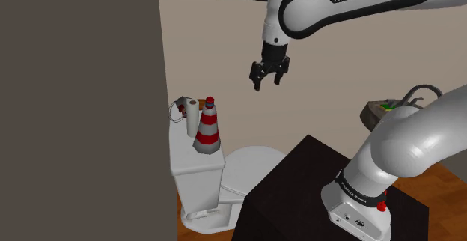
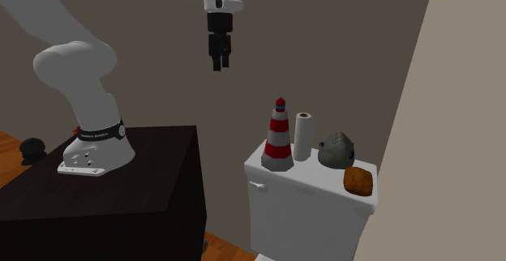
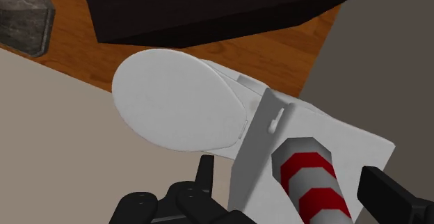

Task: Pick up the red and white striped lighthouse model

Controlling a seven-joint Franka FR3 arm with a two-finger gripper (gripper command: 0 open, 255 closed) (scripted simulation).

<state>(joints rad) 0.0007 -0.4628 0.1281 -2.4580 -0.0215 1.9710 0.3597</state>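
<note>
The lighthouse model [image 1: 208, 127], a cone with red and white stripes and a small dark top, stands upright on the white toilet tank lid [image 1: 187, 161]. My gripper [image 1: 269, 78] hangs open in the air well above it, off to the shoulder view's right, holding nothing. In the second exterior view the gripper [image 2: 219, 60] is above and to the left of the lighthouse [image 2: 278, 138]. The wrist view looks down on the lighthouse [image 3: 309, 181], which appears between my spread fingers [image 3: 389, 196] but far below them.
A white paper roll [image 2: 303, 136], a grey lumpy object [image 2: 336, 150] and a brown object [image 2: 358, 181] share the tank lid beside the lighthouse. The closed toilet lid [image 3: 177, 104] lies in front. My black stand [image 1: 314, 187] is close by. A wall [image 1: 75, 90] borders the tank.
</note>
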